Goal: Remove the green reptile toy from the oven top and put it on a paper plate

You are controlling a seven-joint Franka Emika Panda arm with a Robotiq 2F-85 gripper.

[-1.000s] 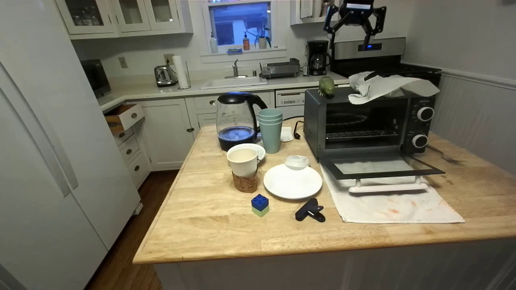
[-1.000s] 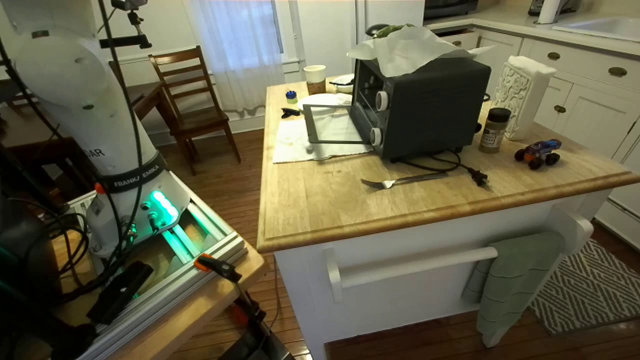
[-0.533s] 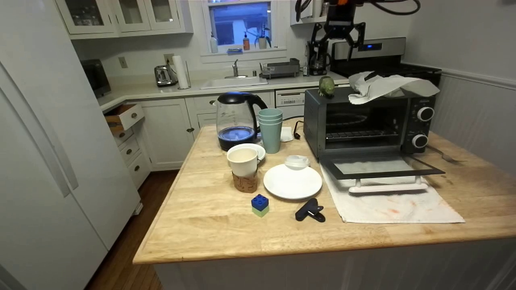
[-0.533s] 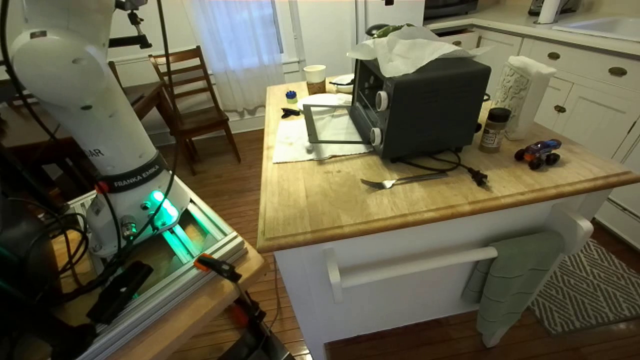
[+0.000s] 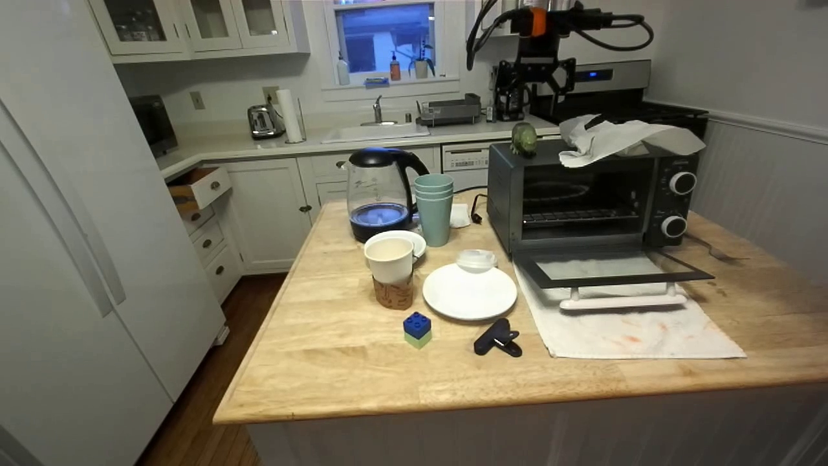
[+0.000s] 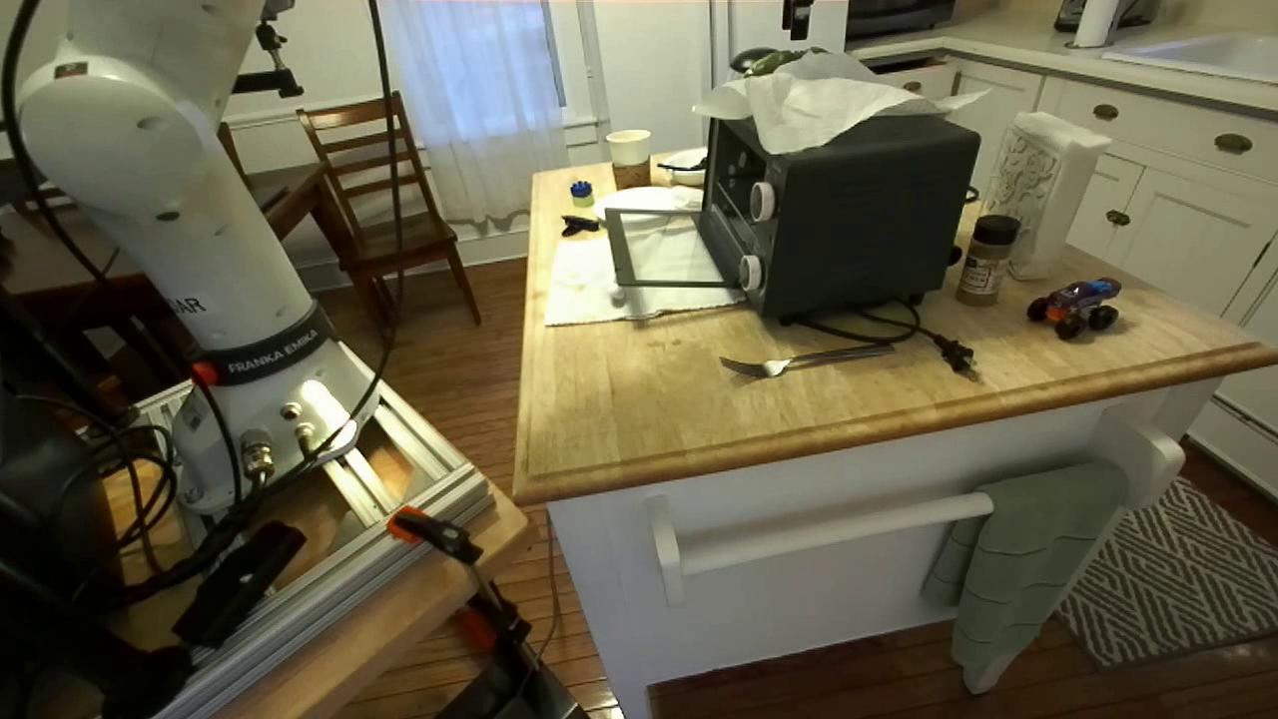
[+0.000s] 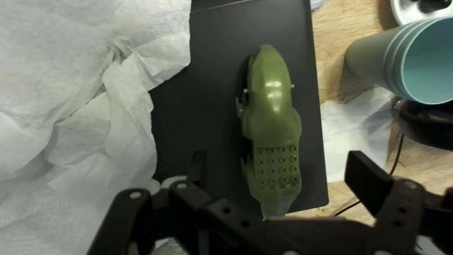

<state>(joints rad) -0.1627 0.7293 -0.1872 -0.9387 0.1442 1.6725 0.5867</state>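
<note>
One empty gripper (image 7: 281, 171) is spread, presumably to straddle the toy (image 7: 273, 120). The plate (image 5: 469, 294), left of the oven (image 6: 864, 220), is meant for it.

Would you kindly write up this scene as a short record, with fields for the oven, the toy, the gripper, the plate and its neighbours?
oven: door lowered open
green reptile toy: lying on the oven's top, beside crumpled white paper
gripper: open, above the oven, holding nothing
paper plate: on the wooden tabletop, toy not yet on it
near the plate: paper cup, blue-and-green block, black clip
</note>
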